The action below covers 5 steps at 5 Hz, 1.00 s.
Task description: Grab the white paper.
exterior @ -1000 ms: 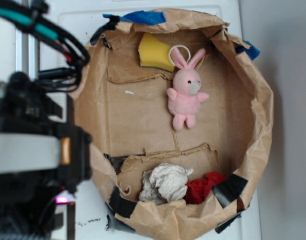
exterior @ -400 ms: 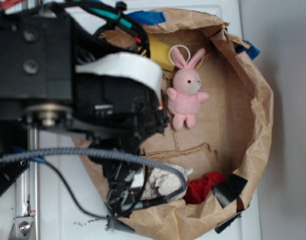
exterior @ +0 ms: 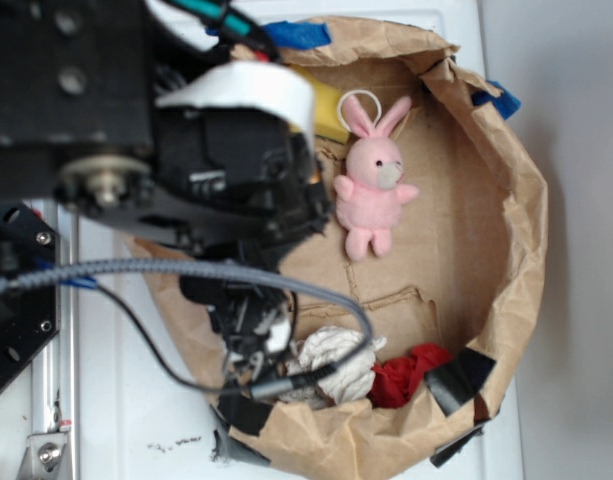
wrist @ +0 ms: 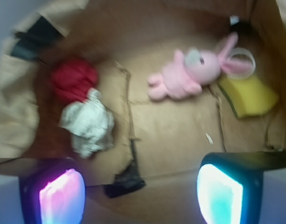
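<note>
The white paper (exterior: 338, 362) is a greyish crumpled ball at the near edge of the brown paper basin (exterior: 521, 240), touching a red cloth bundle (exterior: 406, 372). In the wrist view the paper (wrist: 89, 123) lies ahead and to the left, with the red bundle (wrist: 73, 81) just beyond it. My gripper (exterior: 250, 345) hangs just left of the ball, partly hidden by cable. In the wrist view the gripper (wrist: 140, 196) is open and empty. Its two lit fingers (wrist: 62, 196) stand wide apart, and the paper is ahead of the left one, outside the jaws.
A pink plush bunny (exterior: 373, 190) lies mid-basin, with a yellow sponge (exterior: 324, 108) and a white ring behind it. The basin's raised crumpled walls carry black tape (exterior: 461, 378) and blue tape (exterior: 296, 35). A strip of black tape (wrist: 126, 179) lies between the fingers.
The arm has swung in from the left over the basin's left half. Since 0.4 s ago it shifted slightly, and a little more of the white paper shows.
</note>
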Available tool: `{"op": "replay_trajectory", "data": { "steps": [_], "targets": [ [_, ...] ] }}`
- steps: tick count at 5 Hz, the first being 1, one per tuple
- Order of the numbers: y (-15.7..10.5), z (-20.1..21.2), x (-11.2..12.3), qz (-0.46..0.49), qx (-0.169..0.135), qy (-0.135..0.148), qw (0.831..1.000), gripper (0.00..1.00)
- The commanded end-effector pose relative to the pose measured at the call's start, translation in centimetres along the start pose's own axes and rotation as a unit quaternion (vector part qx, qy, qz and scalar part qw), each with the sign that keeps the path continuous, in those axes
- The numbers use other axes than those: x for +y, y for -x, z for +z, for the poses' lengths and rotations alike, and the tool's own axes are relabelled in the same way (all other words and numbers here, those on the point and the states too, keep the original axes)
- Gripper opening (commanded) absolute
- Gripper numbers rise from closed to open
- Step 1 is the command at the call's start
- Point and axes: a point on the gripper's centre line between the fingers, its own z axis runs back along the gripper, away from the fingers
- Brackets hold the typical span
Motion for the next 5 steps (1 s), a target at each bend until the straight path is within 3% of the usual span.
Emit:
{"op": "replay_trajectory", "data": {
  "steps": [1,3,5],
  "targets": [
    [-0.9,-2.8,-0.2,-0.054,-0.021,-0.012,0.998,1.00],
    [-0.8,-3.6,-2.9,-0.153,-0.027,0.037,0.987,1.00],
    [0.0,-5.7,-4.7,-0.184,-0.020,0.064,0.981,1.00]
  ]
}}
